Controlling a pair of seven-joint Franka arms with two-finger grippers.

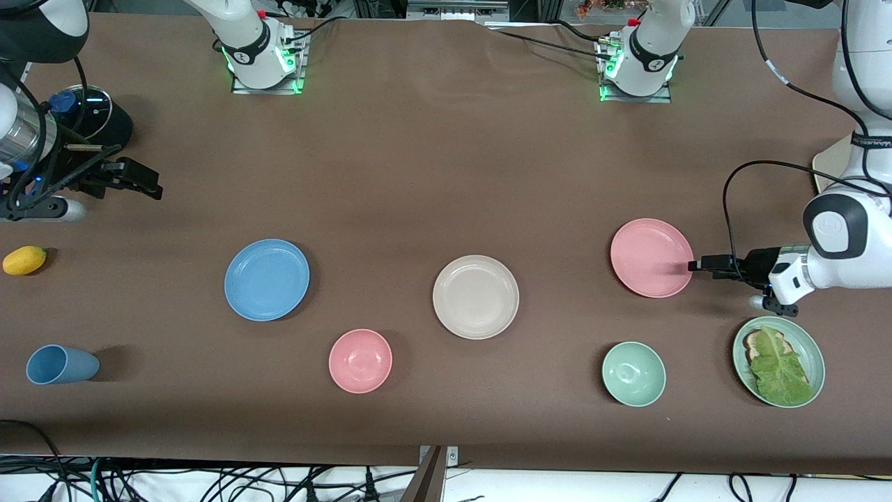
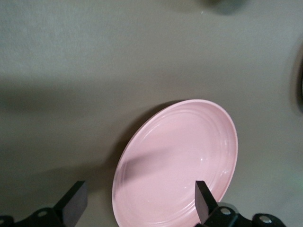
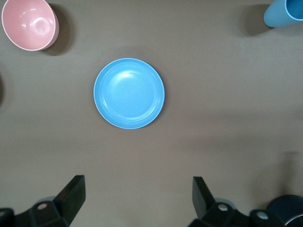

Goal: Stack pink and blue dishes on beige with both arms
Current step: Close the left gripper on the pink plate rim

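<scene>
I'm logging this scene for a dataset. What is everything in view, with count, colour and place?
pink plate: 1, pink, toward the left arm's end.
beige plate: 1, cream-beige, mid-table.
blue plate: 1, blue, toward the right arm's end.
pink bowl: 1, pink, nearer the camera than the beige plate.
green bowl: 1, pale green, nearer the camera than the pink plate.
green plate: 1, pale green, holds lettuce, beside the green bowl.
blue cup: 1, blue, standing upright.
lemon: 1, yellow, at the table's edge.
left gripper: jaws open at the pink plate's rim.
right gripper: jaws open, waiting.
</scene>
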